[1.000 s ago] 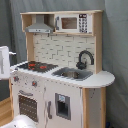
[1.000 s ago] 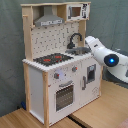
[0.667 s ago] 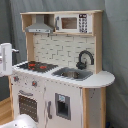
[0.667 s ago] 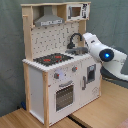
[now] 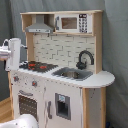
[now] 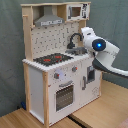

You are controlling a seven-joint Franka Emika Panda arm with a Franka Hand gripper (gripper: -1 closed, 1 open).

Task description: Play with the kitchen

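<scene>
- The kitchen (image 5: 60,70) (image 6: 57,65) fills the middle of both exterior views; it is a white and light-wood toy unit that stands on a wooden floor (image 6: 100,117) against a grey curtain (image 5: 117,45).
- In the first exterior view the stovetop (image 5: 39,65), black with red rings, sits at the centre left of the frame, with the sink (image 5: 73,74) just to its right and the black faucet (image 5: 85,59) rising behind the sink.
- The counter ends in a rounded edge (image 5: 102,80) at the centre right of the first exterior view, with only curtain beyond it.
- The hood (image 5: 41,25) and the microwave (image 5: 74,23) sit side by side at the top of the frame, leaving open room between them and the counter, backed by a tiled panel.
- The oven door (image 6: 64,95) and the knobs (image 6: 65,74) face the lower middle of the second exterior view; the floor in front of them at the bottom of the frame is open.
- The robot arm (image 6: 102,52) comes in from the right edge of the second exterior view; its white body with a blue light sits just beside the sink end of the counter, at faucet height.
- In the first exterior view a white part of the arm (image 5: 12,52) shows at the left edge of the frame, near the stovetop's side edge; whether it touches the kitchen cannot be told.
- The gripper's fingers show only faintly, but they are apart.
</scene>
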